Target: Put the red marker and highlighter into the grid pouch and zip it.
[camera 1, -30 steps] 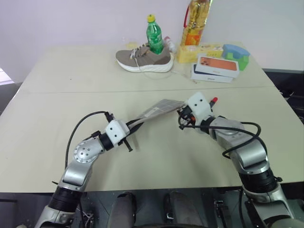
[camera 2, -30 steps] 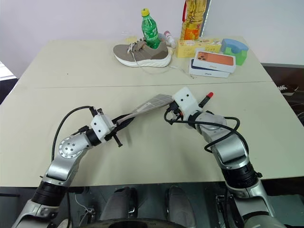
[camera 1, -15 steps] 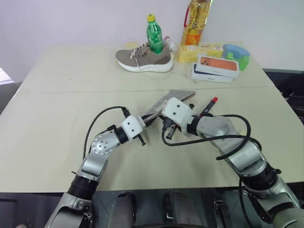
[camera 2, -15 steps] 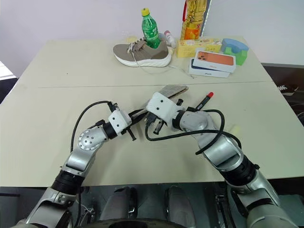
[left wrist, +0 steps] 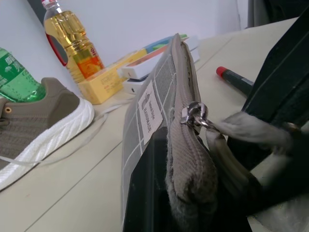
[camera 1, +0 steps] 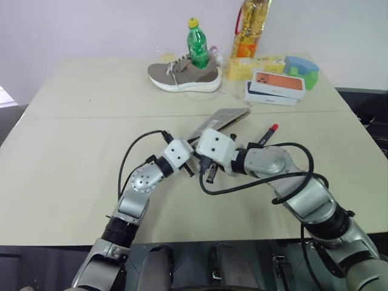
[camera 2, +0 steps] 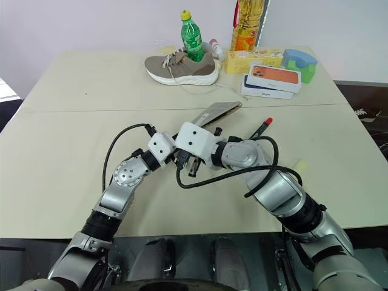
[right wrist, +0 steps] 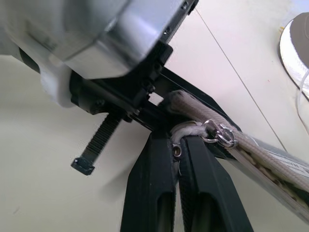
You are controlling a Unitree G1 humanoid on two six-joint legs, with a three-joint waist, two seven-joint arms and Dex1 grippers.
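Observation:
The grid pouch (camera 1: 225,117) hangs tilted above the table, zip edge up, white label (left wrist: 150,112) on its side. My left gripper (camera 1: 193,162) is shut on the pouch's near end. Right beside it, my right gripper (right wrist: 177,157) is shut on the grey cord zip pull (right wrist: 189,129), which hangs from the metal slider (right wrist: 219,133) at that same end. The red marker (camera 1: 267,134) lies on the table just past my right forearm, apart from both grippers. The highlighter is out of view.
At the table's far edge stand a grey shoe (camera 1: 183,76), a green bottle (camera 1: 196,43), an oil bottle (camera 1: 249,29), a yellow box (camera 1: 250,66), stacked phone boxes (camera 1: 274,86) and a blue-green object (camera 1: 302,70).
My right gripper has travelled left along the pouch to its near end, beside the left gripper. The left gripper has shifted right and forward, moving the pouch's far end the same way. The marker has stayed put.

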